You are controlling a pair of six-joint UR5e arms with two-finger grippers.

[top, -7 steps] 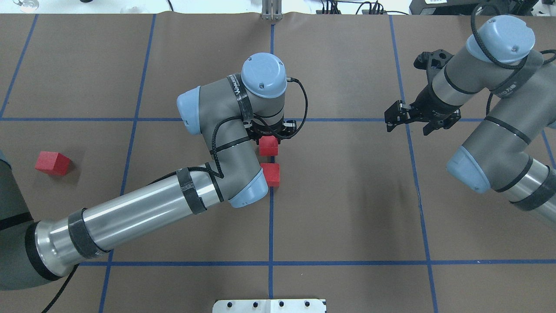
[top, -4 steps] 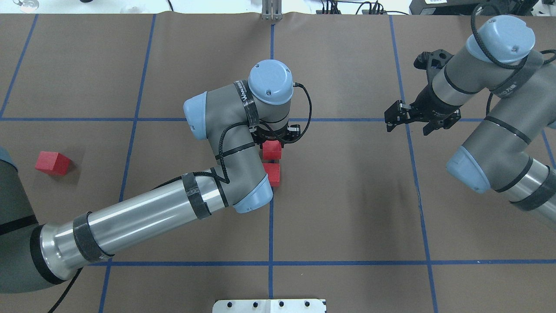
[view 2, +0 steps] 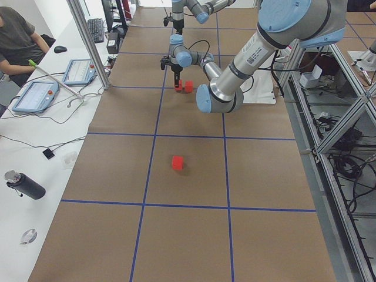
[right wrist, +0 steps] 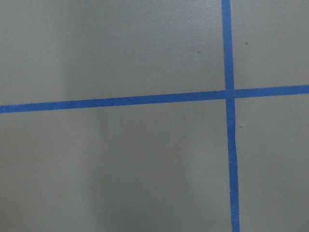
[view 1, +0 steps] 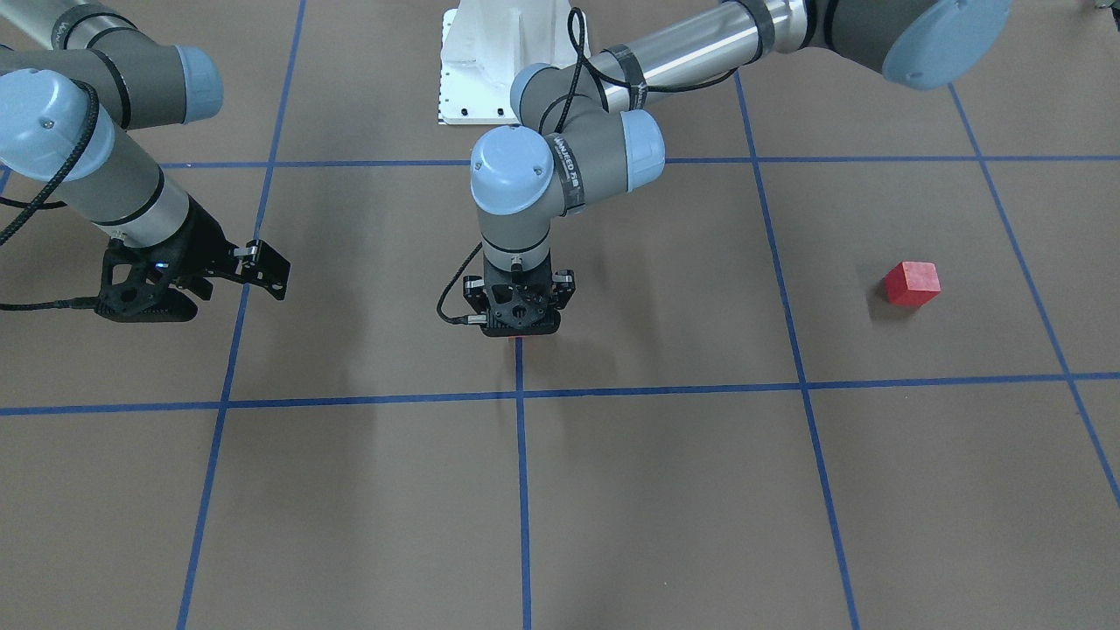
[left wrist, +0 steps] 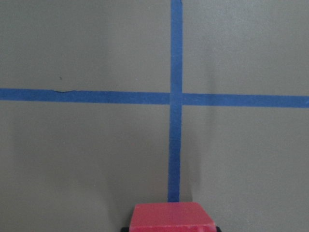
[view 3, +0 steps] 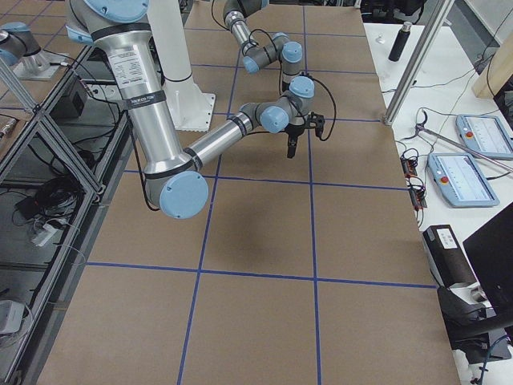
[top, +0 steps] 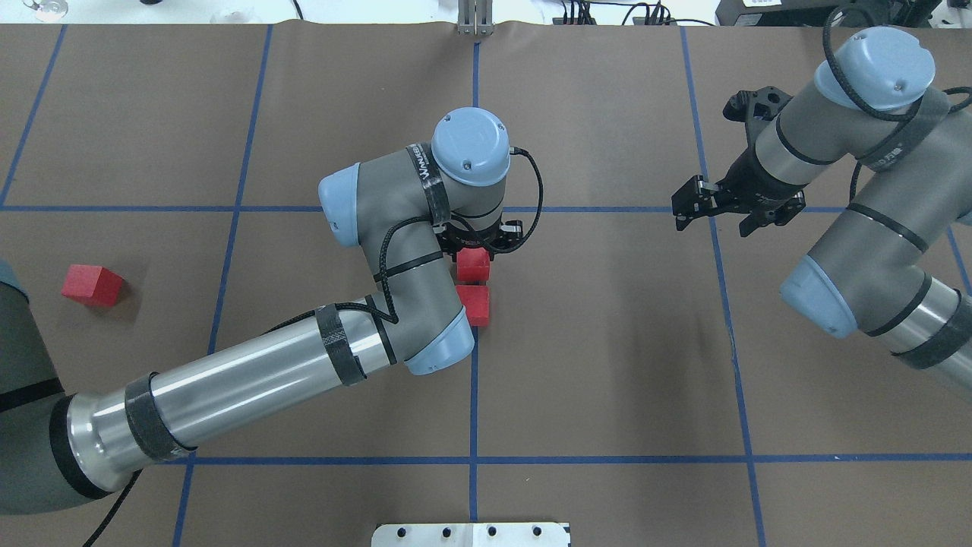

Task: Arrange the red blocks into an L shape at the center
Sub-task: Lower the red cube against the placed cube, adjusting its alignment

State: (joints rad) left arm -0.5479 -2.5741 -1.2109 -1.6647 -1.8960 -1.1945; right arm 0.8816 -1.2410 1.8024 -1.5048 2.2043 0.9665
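Note:
My left gripper (top: 477, 245) is shut on a red block (top: 473, 264) at the table's centre. The block shows between the fingers at the bottom of the left wrist view (left wrist: 173, 216), and as a red sliver under the gripper (view 1: 518, 325) in the front view. A second red block (top: 475, 304) sits on the table just on the robot's side of the held one, with a small gap between them. The third red block (top: 92, 285) lies alone far to the left, and also shows in the front view (view 1: 912, 283). My right gripper (top: 717, 216) is open and empty above the table on the right.
Brown table paper with a blue tape grid (top: 474, 380). The two centre blocks sit by the middle grid line. A white base plate (top: 471, 534) is at the near edge. The left forearm (top: 250, 376) lies across the near-left squares.
The left wrist has shifted slightly right. The held block has moved a little toward the block on the table and looks lower. The right arm has not moved.

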